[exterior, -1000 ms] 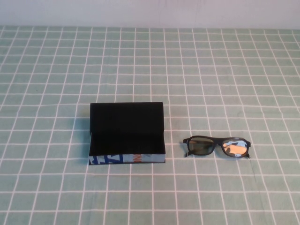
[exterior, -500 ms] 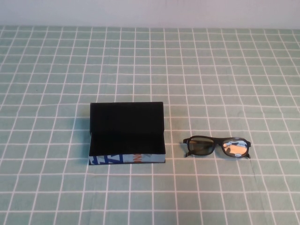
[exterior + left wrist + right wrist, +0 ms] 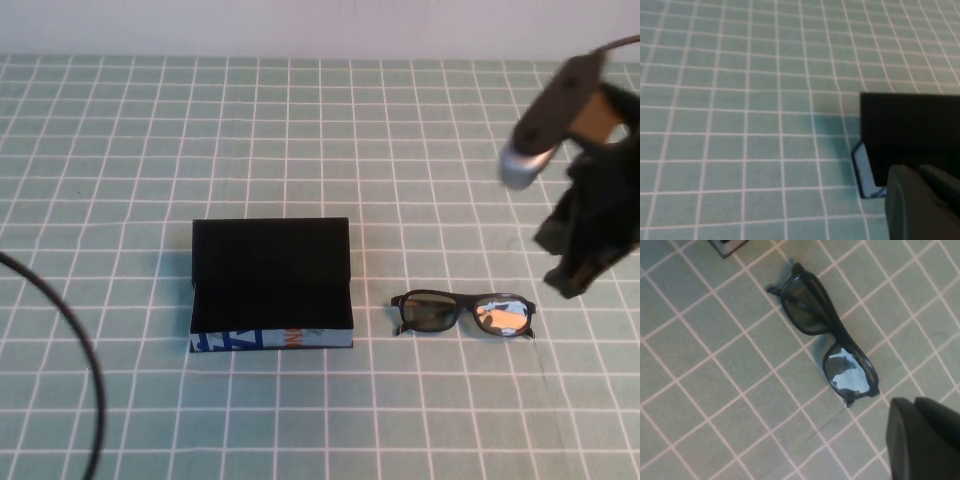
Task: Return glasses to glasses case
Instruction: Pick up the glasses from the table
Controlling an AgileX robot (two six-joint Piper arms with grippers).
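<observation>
right claw (image 3: pixel 578 272): shut, empty, above checked surface (image 3: pixel 300 120) | glasses (image 3: pixel 464 313): just below-left of it, unobstructed | glasses case (image 3: pixel 271 285): open, farther left | left claw (image 3: pixel 922 205): near case, cannot tell

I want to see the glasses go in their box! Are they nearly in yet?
Not yet. Done: the case stands open. In hand: the right gripper, shut and empty, hangs above the glasses, which lie on the table beside the case. The left gripper is moving in toward the case. Left: grab the glasses and put them in.
</observation>
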